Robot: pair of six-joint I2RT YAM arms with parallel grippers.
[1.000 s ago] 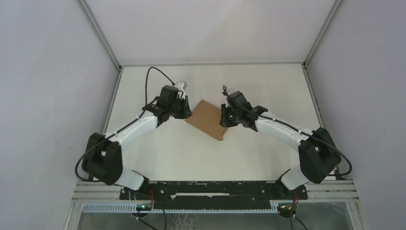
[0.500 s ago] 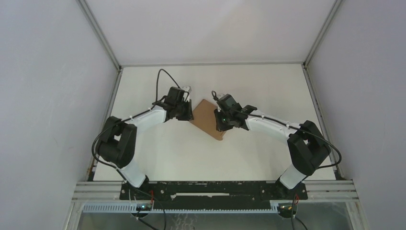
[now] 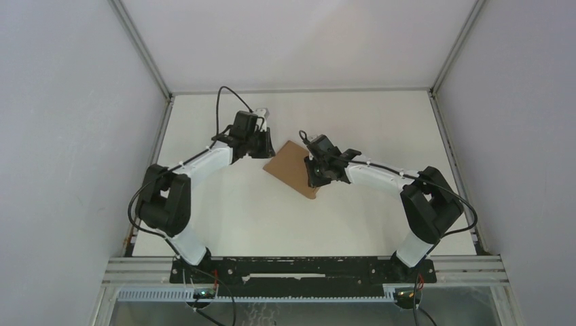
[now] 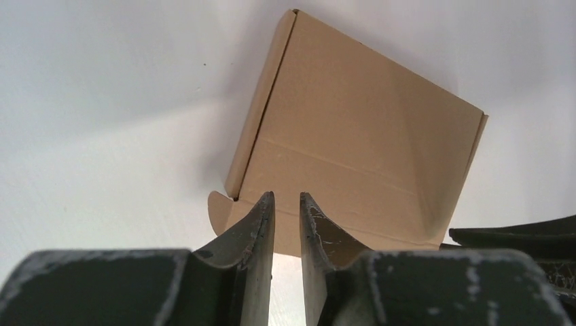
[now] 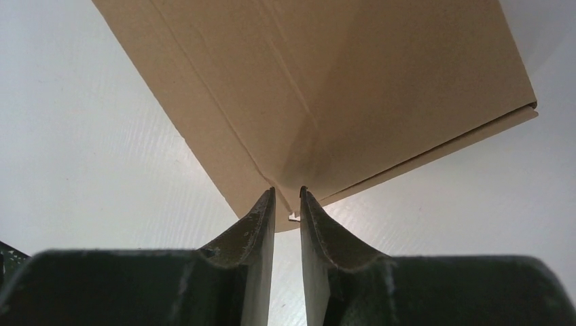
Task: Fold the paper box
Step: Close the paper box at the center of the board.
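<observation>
The paper box (image 3: 293, 168) is a flat, closed brown cardboard mailer lying on the white table between the two arms. In the left wrist view the box (image 4: 353, 136) lies just beyond my left gripper (image 4: 286, 197), with a small rounded flap (image 4: 219, 207) sticking out at its near corner. My left gripper (image 3: 263, 148) sits at the box's far-left edge, jaws almost together and empty. My right gripper (image 3: 314, 170) is over the box's right edge. In the right wrist view its tips (image 5: 287, 191) hover at the near corner of the box (image 5: 326, 81), nearly closed and holding nothing.
The white table (image 3: 380, 129) is bounded by metal frame rails at the left (image 3: 157, 146), right (image 3: 443, 136) and back. A black cable (image 3: 221, 102) loops above the left wrist. The arm bases stand at the near edge (image 3: 299, 266).
The left arm has folded in and its gripper has moved slightly toward the far left of the box. The right gripper has moved down over the box's right edge. The box has stayed put.
</observation>
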